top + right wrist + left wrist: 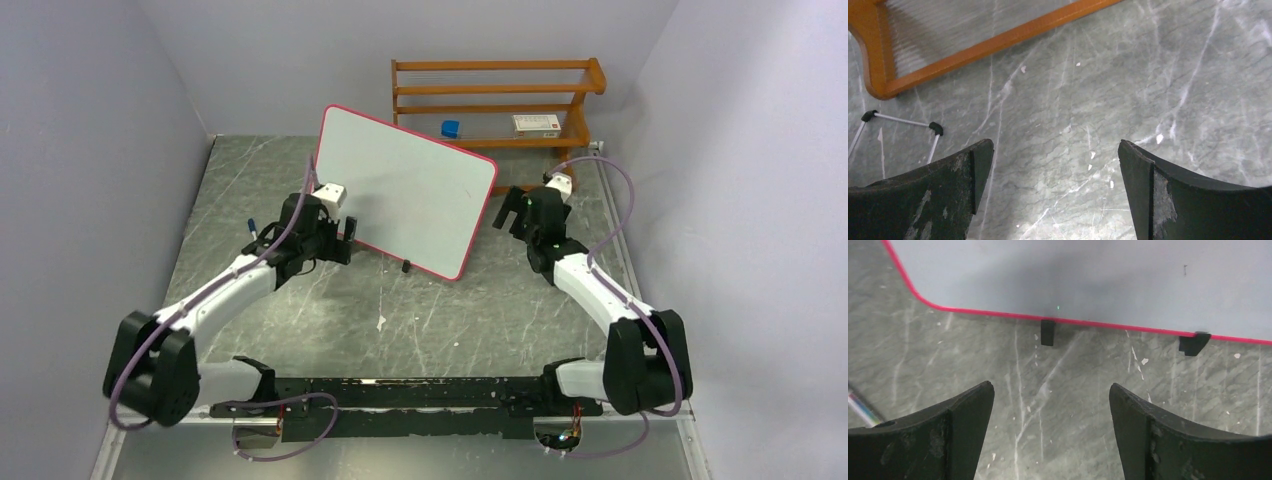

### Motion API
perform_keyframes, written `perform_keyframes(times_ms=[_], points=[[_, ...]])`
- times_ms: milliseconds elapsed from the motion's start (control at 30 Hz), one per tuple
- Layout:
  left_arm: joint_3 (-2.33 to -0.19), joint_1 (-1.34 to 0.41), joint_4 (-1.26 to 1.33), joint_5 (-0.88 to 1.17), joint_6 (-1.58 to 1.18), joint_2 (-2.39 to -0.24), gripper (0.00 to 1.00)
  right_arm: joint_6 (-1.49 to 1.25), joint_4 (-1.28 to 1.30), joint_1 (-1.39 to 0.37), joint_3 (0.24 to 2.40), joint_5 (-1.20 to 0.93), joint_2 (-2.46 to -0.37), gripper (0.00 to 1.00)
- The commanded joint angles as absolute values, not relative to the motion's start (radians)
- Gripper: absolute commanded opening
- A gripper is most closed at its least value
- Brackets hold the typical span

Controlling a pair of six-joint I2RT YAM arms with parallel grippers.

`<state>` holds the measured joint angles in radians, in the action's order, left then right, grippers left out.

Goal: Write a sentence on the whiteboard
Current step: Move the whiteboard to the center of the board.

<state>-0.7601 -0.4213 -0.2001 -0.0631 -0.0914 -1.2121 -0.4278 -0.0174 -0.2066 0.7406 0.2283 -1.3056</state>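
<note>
The whiteboard (pixel 405 190) stands propped and tilted at the middle back of the counter (pixel 420 320), just ahead of the left hand (pixel 1050 390); that hand is spread wide and holds nothing, its fingers low over the stone and aimed at the board's lower rim (pixel 998 313); two black feet (pixel 1047 332) show under that rim, resting on the counter. The right hand (pixel 1055 145) is likewise spread and empty, near the board's right edge but apart from it. No sentence shows on the face.

The board looks thin, stiff and probably light, with a slick face; propped on small feet, it would likely slide or tip back under a push. The sound hold is judged to be a pinch across the rim at a side edge, never on the face; one hand could steady it there while the other writes. What seems to be a pen (pixel 252 228) lies on the counter left of the left arm; slim and round, it may roll. A wooden rack (pixel 500 100) stands behind.
</note>
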Motion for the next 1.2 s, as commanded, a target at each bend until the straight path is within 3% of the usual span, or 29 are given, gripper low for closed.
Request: perform_keyframes(times_ms=[0, 267, 767, 1167], points=[[-0.793, -0.359, -0.078, 0.1, -0.042, -1.326, 0.87, -0.401, -0.004, -0.246, 0.765, 0.44, -1.241, 1.0], [-0.809, -0.262, 0.075, 0.316, 0.027, -1.51, 0.72, -0.4, 0.022, -0.296, 0.767, 0.526, -1.196, 1.0], [-0.877, -0.269, 0.1, 0.287, 0.071, -1.706, 0.45, -0.397, 0.005, -0.308, 0.725, 0.531, -1.093, 1.0], [-0.777, -0.418, 0.1, 0.06, -0.1, -1.571, 0.06, -0.384, -0.03, -0.355, 0.713, 0.588, -1.054, 1.0]])
